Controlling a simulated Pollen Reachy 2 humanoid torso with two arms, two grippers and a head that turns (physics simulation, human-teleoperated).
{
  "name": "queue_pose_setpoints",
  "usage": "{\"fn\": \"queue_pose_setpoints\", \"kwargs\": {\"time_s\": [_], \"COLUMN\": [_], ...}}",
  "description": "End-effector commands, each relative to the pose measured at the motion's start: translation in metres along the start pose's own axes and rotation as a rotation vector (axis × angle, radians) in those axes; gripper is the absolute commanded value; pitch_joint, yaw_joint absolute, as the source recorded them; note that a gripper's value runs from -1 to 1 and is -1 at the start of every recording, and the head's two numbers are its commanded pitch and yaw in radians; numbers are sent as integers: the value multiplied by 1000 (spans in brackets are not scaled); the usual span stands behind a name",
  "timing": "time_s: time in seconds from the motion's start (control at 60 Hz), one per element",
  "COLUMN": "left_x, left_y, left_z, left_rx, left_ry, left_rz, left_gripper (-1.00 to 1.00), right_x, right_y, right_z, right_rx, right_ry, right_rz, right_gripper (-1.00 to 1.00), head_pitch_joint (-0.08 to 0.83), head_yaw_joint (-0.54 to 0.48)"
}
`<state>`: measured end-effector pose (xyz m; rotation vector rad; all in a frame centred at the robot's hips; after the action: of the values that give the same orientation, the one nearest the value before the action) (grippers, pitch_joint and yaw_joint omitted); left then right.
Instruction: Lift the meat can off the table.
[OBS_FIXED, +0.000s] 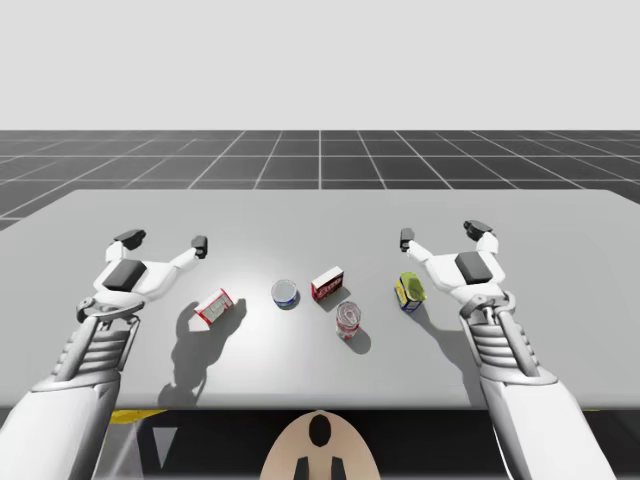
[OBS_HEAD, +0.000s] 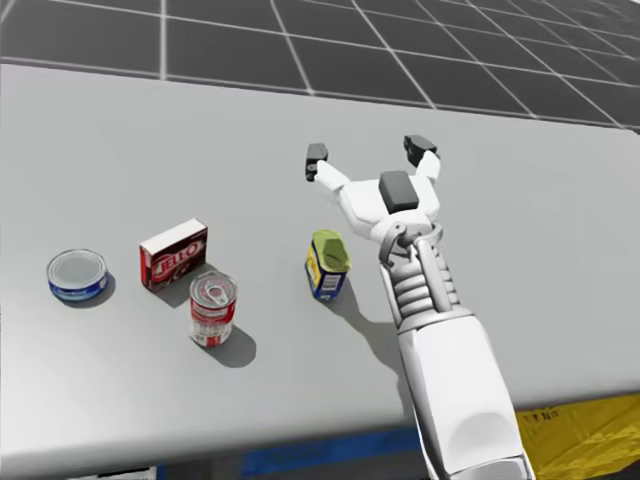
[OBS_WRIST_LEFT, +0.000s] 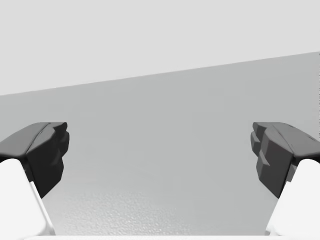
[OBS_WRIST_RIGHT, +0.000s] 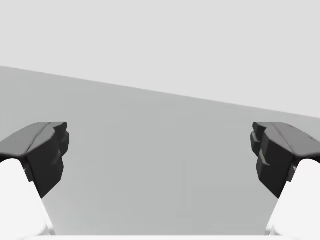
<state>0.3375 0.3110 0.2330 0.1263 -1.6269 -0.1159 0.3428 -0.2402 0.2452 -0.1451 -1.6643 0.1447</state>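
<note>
The meat can (OBS_FIXED: 409, 292) is a small blue oblong can with a yellow-green top, standing on the grey table (OBS_FIXED: 320, 215) right of centre. In the head view the meat can (OBS_HEAD: 327, 265) stands just beside my right forearm. My right gripper (OBS_FIXED: 441, 233) hovers open beyond the can and slightly to its right, holding nothing; the head view shows this right gripper (OBS_HEAD: 367, 150) past the can. My left gripper (OBS_FIXED: 164, 241) is open over the table's left part, far from the can. Bare table lies ahead of the left gripper (OBS_WRIST_LEFT: 160, 150) and the right gripper (OBS_WRIST_RIGHT: 160, 150).
A red and white box (OBS_FIXED: 213, 307) lies left of centre. A flat blue round tin (OBS_FIXED: 285, 293), a red box (OBS_FIXED: 327, 284) and a red and white round can (OBS_FIXED: 348, 320) cluster mid-table, left of the meat can. The table's front edge (OBS_FIXED: 320, 408) is near my torso.
</note>
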Motion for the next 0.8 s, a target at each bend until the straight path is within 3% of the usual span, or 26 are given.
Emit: {"fn": "queue_pose_setpoints", "kwargs": {"time_s": [0.017,0.117,0.25,0.367,0.617,0.7,0.733,0.8], "left_x": [0,-1,-1,-2,-4,-4,-5,-5], "left_y": [-1,-1,-2,-2,-5,-6,-7,-7], "left_z": [-1,-1,-1,-1,-2,-1,-1,-1], "left_rx": [-5,-4,-3,-4,-8,-11,-12,-13], "left_ry": [-1,4,1,-1,5,8,9,10], "left_rz": [2,9,15,13,8,6,5,3], "left_gripper": [-1000,-1000,-1000,-1000,-1000,-1000,-1000,-1000], "right_x": [2,6,9,6,-21,-31,-38,-49], "right_y": [1,3,12,17,31,36,40,44], "right_z": [2,13,44,68,105,112,116,117], "right_rx": [17,67,89,111,92,91,90,90], "right_ry": [7,51,96,125,171,202,209,219], "right_rz": [-21,-91,-78,-98,-111,-144,-186,-194], "right_gripper": [-1000,-1000,-1000,-1000,-1000,-1000,-1000,-1000], "head_pitch_joint": [629,620,618,619,618,618,618,619], "head_yaw_joint": [-353,-340,-335,-331,-328,-327,-328,-328]}}
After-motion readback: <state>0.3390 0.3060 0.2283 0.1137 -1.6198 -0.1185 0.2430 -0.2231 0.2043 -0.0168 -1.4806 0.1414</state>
